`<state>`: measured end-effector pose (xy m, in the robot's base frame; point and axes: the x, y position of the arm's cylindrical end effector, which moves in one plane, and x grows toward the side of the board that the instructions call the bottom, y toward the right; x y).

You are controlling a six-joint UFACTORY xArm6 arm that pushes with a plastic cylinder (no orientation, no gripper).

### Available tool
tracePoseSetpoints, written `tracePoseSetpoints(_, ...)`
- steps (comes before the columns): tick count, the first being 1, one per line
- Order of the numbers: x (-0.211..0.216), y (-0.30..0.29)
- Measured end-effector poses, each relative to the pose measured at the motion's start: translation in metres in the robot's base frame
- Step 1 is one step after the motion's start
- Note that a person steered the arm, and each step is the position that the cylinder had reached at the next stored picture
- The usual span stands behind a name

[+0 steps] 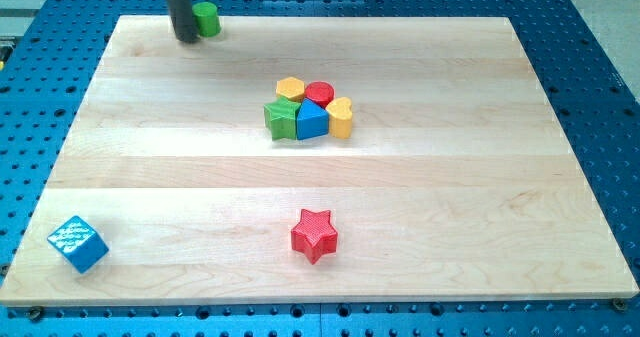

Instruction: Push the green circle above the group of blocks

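— Where's the green circle (206,19)?

— At the board's (150,177) top-left edge, with our tip (187,37) touching its left side. It's a bare rod — it holds nothing and only pushes.

— And the group?

— Mid-board, close together: yellow hexagon (290,88), red circle (319,93), yellow heart (340,116), blue block (311,120), green block (282,119).

— So we're nearly done?

— We judge not — the circle sits high enough, but still needs a long push rightward.

The rod (180,7) is cut off by the frame's top edge, and it hides the left side of the green circle (207,18) in the upper left. In the central cluster, the blue block (312,121) covers the red block's (319,92) lower part.
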<state>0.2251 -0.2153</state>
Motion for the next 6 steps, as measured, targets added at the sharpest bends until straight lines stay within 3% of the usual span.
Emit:
tracePoseSetpoints(1,-0.006,-0.078)
tracePoseSetpoints(2,-0.034,-0.06)
tracePoseSetpoints(3,-0.034,-0.055)
tracePoseSetpoints(4,-0.034,-0.025)
tracePoseSetpoints(6,-0.014,0.09)
